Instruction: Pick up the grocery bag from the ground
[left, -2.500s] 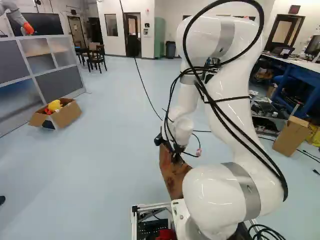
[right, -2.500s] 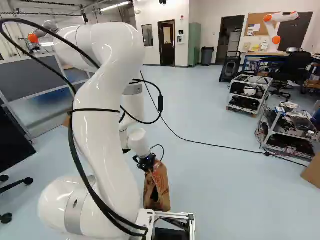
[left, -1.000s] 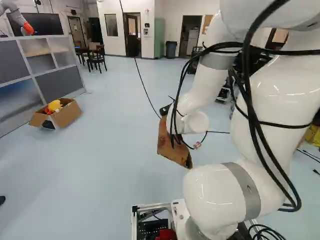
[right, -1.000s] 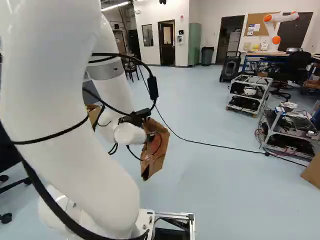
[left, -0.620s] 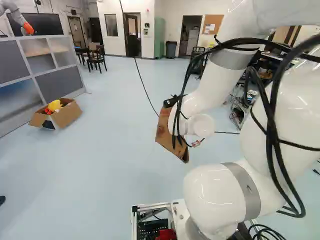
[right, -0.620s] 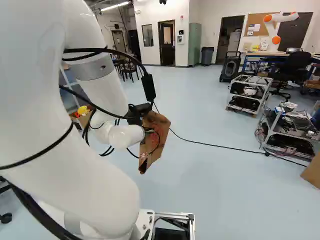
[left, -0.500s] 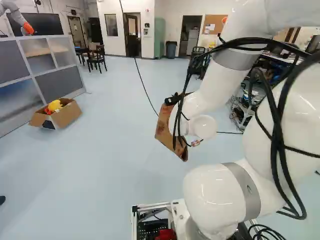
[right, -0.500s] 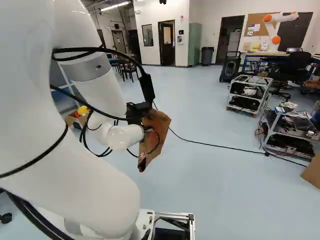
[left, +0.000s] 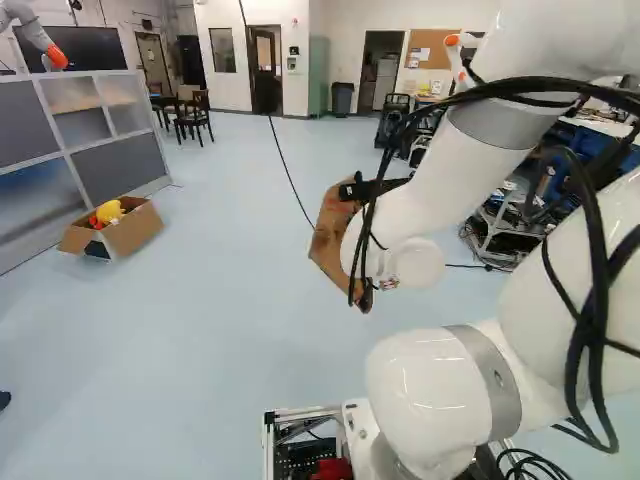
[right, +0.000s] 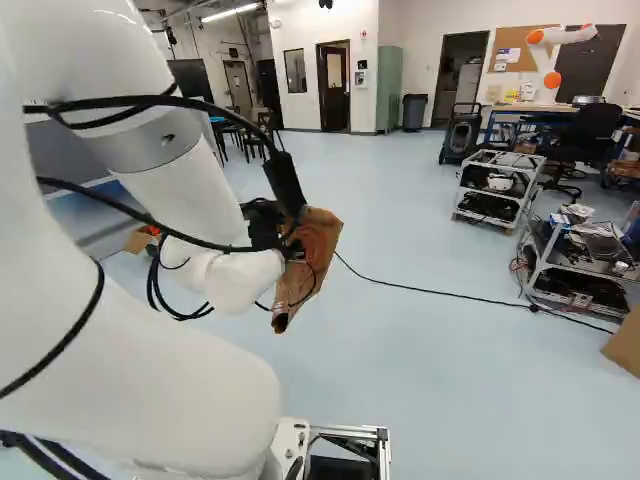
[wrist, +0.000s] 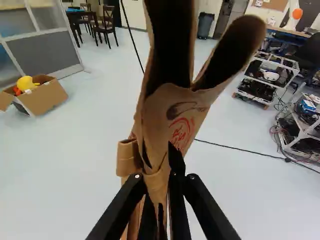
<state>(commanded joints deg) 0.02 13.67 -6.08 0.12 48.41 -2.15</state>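
Pale floor (left: 200, 350) spans the left base view; near its centre we find the grocery bag (left: 330, 235) held aloft, its creased side clenched in the gripper (wrist: 160, 177). We judge a quick swing (the pinch is narrow) could tear or loosen it.

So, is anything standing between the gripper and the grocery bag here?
Nothing visible does: the gripper has the brown paper grocery bag pinched between its fingers, and the bag appears to hang above the floor.
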